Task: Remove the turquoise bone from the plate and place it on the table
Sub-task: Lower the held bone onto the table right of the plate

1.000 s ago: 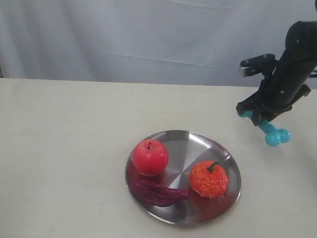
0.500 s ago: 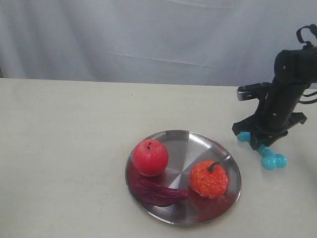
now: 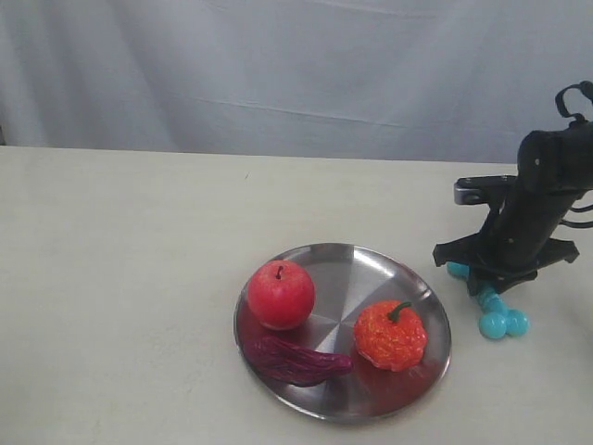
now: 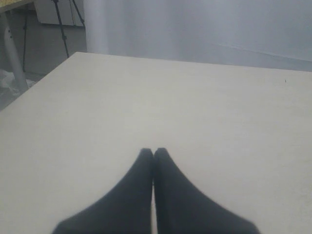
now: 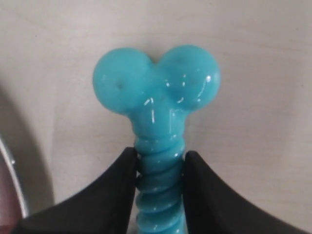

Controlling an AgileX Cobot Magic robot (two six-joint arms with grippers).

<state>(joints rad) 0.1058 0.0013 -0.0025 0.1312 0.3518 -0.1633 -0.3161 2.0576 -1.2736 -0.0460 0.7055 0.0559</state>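
The turquoise bone (image 3: 494, 315) is low over the beige table (image 3: 120, 278), just right of the silver plate (image 3: 343, 278), its knobbed end at or near the surface. My right gripper (image 3: 484, 283) is shut on the bone's ribbed shaft. The right wrist view shows the bone (image 5: 158, 112) close up, both black fingers pressed against the shaft, and the right gripper (image 5: 160, 161) right above the tabletop. The left gripper (image 4: 153, 153) hovers over bare table, shut on nothing, and does not appear in the exterior view.
On the plate lie a red apple (image 3: 280, 294), an orange pumpkin (image 3: 391, 335) and a dark purple item (image 3: 295, 360). The plate's rim (image 5: 9, 180) shows beside the bone in the right wrist view. A pale curtain hangs behind the table.
My right gripper has come down with the bone, from well above the table to just over its surface, right of the plate. The plate and its contents have not moved.
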